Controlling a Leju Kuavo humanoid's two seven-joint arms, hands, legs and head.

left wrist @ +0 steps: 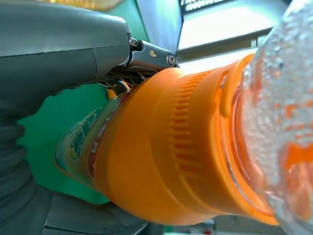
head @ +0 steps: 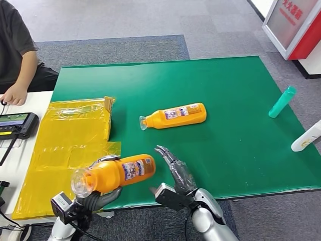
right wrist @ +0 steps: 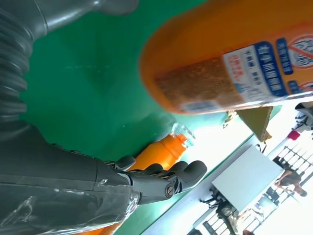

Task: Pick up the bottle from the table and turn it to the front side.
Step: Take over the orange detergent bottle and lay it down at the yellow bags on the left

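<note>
A green mat (head: 227, 90) covers a table on a grey floor, with a yellow plastic sheet (head: 71, 145) laid over the mat's left edge and onto the white table (head: 37, 100) beside it. The left hand (head: 99, 198) holds an orange bottle (head: 117, 173) lifted off the table, above the mat's near-left corner; the bottle lies roughly level, its clear cap toward the robot's left and its label turned up. In the left wrist view the fingers (left wrist: 147, 55) wrap the bottle's ribbed orange body (left wrist: 177, 147) just behind the cap. The right hand (head: 178, 173) hovers beside the bottle's base, holding nothing, fingers spread and reaching forward over the mat; in the right wrist view its dark fingers (right wrist: 173, 178) stretch out under the bottle's base (right wrist: 229, 54). A second orange bottle (head: 175, 115) lies on its side near the middle of the mat, cap toward the left. At the mat's right edge stand a teal bottle (head: 282, 102) and, nearer, a white bottle (head: 307, 136). A person (head: 17, 55) sits at the far left, one hand resting on the white table beside a black device (head: 17, 124). A red and white stand (head: 293, 25) occupies the far-right corner.
</note>
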